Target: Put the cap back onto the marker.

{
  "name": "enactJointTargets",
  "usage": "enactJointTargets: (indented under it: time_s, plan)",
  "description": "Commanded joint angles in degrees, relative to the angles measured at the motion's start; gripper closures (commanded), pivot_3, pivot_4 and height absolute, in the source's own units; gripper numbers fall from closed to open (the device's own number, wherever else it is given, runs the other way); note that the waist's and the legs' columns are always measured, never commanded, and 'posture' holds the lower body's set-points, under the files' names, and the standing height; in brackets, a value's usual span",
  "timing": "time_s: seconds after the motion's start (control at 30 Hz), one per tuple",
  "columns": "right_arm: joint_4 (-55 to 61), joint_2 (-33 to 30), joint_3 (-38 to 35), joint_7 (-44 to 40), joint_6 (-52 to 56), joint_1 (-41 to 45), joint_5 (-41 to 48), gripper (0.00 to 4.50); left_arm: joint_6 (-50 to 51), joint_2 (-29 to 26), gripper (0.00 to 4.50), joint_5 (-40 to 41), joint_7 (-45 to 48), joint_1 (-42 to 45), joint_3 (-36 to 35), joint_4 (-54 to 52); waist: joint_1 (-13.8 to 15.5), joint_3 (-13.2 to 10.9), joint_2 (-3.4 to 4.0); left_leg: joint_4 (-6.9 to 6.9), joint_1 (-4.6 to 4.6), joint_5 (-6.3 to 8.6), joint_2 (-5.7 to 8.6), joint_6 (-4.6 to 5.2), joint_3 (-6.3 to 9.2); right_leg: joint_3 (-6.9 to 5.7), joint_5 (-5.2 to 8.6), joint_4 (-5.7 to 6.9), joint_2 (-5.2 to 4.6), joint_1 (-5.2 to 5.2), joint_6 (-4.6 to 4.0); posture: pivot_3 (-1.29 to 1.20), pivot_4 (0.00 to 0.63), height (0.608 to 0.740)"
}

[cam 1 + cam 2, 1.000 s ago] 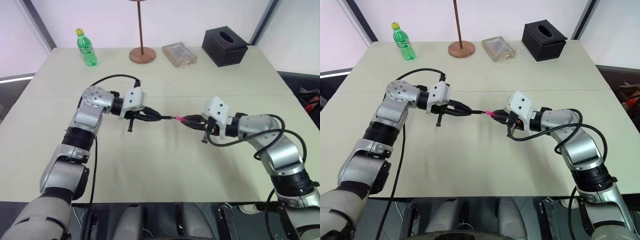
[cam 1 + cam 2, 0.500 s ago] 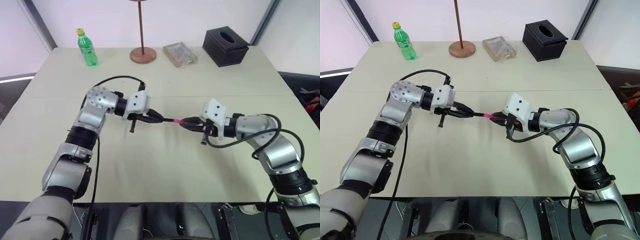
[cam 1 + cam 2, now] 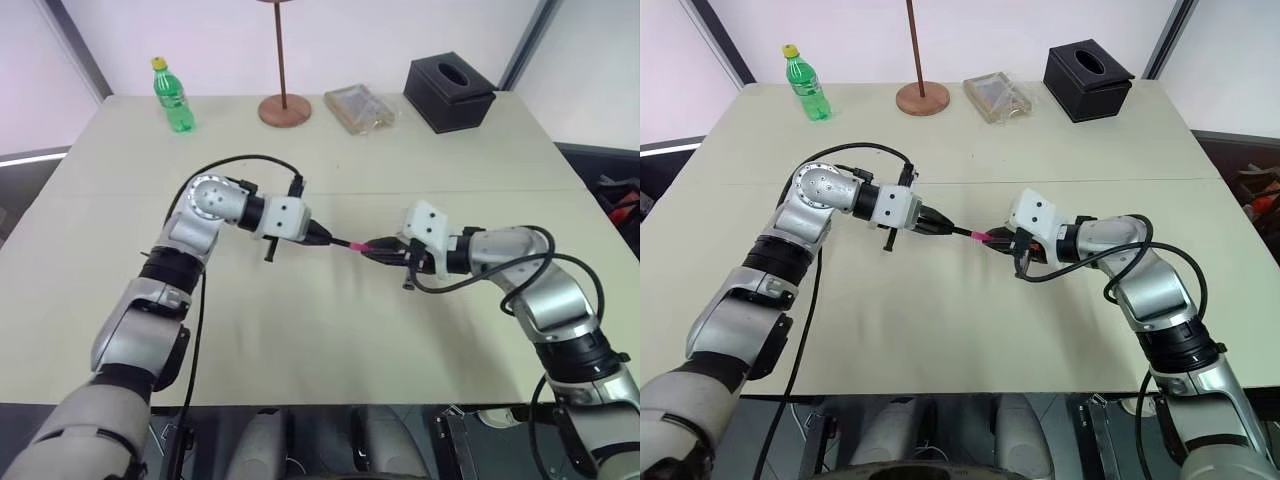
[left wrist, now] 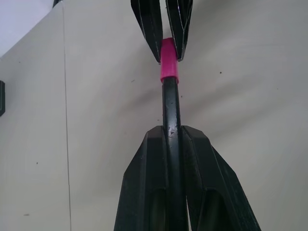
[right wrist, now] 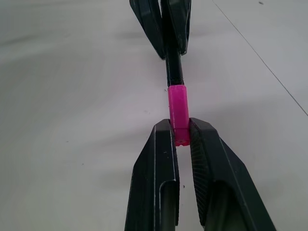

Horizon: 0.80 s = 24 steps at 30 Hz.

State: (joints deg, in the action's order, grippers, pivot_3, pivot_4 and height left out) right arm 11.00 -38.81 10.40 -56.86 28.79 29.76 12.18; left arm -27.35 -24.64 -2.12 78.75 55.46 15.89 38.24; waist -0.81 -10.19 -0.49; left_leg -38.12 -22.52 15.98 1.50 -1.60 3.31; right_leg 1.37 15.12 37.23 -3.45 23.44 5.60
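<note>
Above the middle of the table, my left gripper (image 3: 322, 238) is shut on the slim black marker (image 4: 170, 103), which points toward my right gripper. My right gripper (image 3: 377, 247) is shut on the small bright pink cap (image 5: 177, 109). The cap (image 4: 168, 66) sits over the marker's end, so the marker (image 5: 173, 73) and the cap form one straight line between the two grippers (image 3: 985, 237). The marker's tip is hidden inside the cap.
At the table's far edge stand a green bottle (image 3: 173, 96), a tall brown rod on a round base (image 3: 284, 108), a clear plastic box (image 3: 358, 108) and a black tissue box (image 3: 449, 93). A seam (image 3: 500, 188) crosses the tabletop behind the arms.
The left gripper rolled about the marker's line and drew nearer the right one. The gap between marker tip and cap has closed; the cap now sits on the marker's end.
</note>
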Motion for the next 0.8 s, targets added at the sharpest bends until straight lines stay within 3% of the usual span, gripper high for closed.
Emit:
enactJointTargets:
  time_s: [0.03,0.8]
  plan:
    - [1.7,1.5,0.5,-0.3,-2.3,2.7,0.3,4.42,0.2,1.2,4.5,1.1,-0.3,1.3,0.2,-1.3,0.0,0.0,0.0,0.0,0.0,0.0,0.0,0.0,0.0,0.0,0.0,0.0,0.0,0.0,0.0,0.0,0.15,0.74]
    - [4.4,6.2,4.6,0.6,-3.8,5.0,-4.7,4.42,5.9,5.7,4.5,3.2,1.2,1.9,0.2,-2.4,0.0,0.0,0.0,0.0,0.0,0.0,0.01,0.0,0.0,0.0,0.0,0.0,0.0,0.0,0.0,0.0,0.15,0.74]
